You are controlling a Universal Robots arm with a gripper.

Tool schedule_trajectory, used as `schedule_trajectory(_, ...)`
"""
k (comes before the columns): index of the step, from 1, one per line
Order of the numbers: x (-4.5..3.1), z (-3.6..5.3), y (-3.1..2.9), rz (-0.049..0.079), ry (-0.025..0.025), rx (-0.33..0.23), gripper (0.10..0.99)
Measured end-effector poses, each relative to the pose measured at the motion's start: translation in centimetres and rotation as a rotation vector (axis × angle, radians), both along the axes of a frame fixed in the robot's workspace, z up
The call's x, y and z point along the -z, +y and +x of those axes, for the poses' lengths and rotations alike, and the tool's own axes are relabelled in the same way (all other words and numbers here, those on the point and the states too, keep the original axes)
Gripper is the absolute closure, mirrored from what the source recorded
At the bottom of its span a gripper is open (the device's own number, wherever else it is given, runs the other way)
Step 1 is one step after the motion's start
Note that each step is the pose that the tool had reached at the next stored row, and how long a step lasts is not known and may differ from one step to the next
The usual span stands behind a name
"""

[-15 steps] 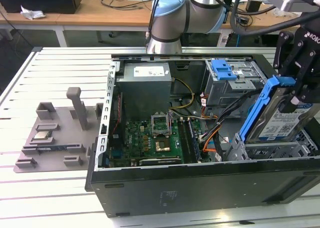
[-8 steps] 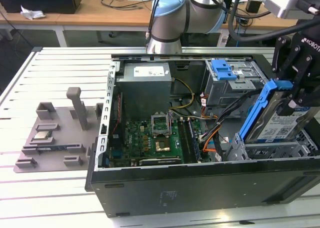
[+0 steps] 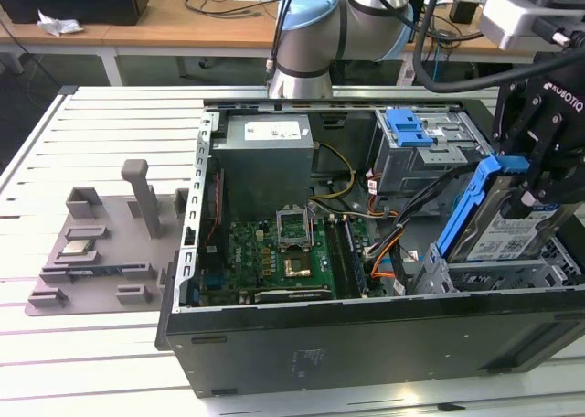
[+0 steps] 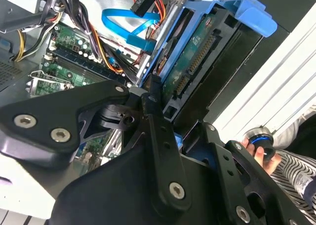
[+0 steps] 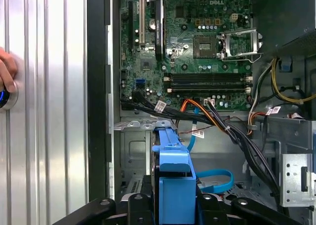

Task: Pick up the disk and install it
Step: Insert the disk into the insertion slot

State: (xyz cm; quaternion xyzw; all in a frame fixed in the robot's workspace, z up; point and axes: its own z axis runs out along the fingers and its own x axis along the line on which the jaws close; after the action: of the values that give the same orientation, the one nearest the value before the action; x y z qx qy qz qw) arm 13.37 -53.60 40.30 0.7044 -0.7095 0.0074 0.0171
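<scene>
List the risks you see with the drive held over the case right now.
1. The disk hangs tilted in the hand above the metal drive bay; its blue carrier could catch on the bay's edge.
2. Loose cables run close beside the bay and might snag or get pinched.
3. A person's hand rests by the case, near the arm.

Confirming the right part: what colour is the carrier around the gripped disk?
Blue carrier; clearest in the exterior view.
</scene>
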Motion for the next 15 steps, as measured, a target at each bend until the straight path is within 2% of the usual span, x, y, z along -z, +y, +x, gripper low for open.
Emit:
schedule_trajectory(10,1.61,0.0,0.0,0.0,0.0,0.0,0.725)
schedule_trajectory(15,1.7,0.01,0.01,0.0,-0.0003,0.0,0.714)
